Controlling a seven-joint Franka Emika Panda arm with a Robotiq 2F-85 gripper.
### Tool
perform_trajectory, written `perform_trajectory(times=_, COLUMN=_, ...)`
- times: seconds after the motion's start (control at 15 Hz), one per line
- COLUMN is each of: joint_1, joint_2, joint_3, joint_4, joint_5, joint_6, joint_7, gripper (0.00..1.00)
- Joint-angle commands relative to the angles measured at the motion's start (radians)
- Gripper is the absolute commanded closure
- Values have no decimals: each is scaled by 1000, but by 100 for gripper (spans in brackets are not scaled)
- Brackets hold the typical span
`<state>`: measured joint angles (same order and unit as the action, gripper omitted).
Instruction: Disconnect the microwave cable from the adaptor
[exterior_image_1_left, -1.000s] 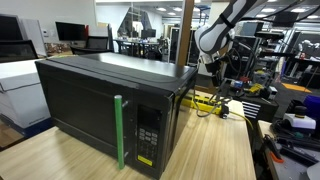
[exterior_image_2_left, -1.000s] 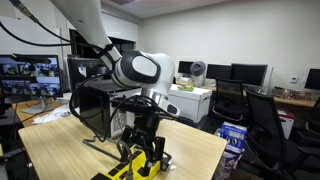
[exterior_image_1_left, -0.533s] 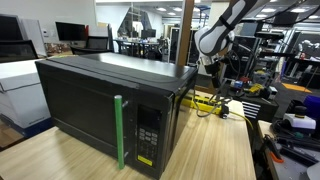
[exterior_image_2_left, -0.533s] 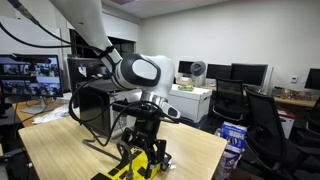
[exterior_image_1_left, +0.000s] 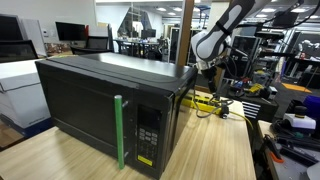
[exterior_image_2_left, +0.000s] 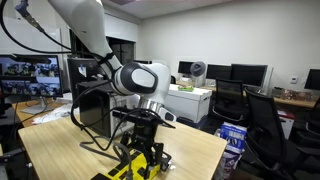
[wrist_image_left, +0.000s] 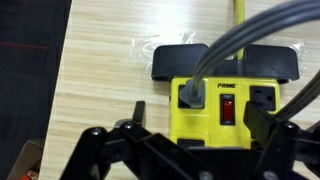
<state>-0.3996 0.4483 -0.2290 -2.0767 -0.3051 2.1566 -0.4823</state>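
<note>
- Wooden tabletop (wrist_image_left: 100, 80) in a cluttered office-lab carries everything beneath my end effector (wrist_image_left: 198, 118).
- The microwave cable (wrist_image_left: 240, 45) ends in a plug seated in the end socket of the yellow adaptor (wrist_image_left: 225, 110), directly below me and between my fingers (wrist_image_left: 262, 130).
- My jaws are spread wide and hold nothing; I judge that gap is there to straddle the plug.
- My arm arches over from above with the wrist pointing down at a slant.
- The microwave (exterior_image_1_left: 100, 100) stands off to one side of me.
</note>
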Motion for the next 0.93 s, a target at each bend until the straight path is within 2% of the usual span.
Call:
perform_trajectory(times=0.0, joint_1=-2, joint_2=8, joint_3=-16, joint_4=8, joint_5=-4, joint_6=-10, joint_7=3, gripper=0)
perform_trajectory(times=0.47, joint_1=-2, joint_2=28, joint_3=-44, joint_4=25, joint_5=-23, joint_6=-46, joint_7=12, gripper=0)
perform_trajectory(times=0.87, joint_1=-9, joint_2=36, joint_3=-42, joint_4=39, joint_5=-28, joint_6=-91, joint_7=-18, gripper=0)
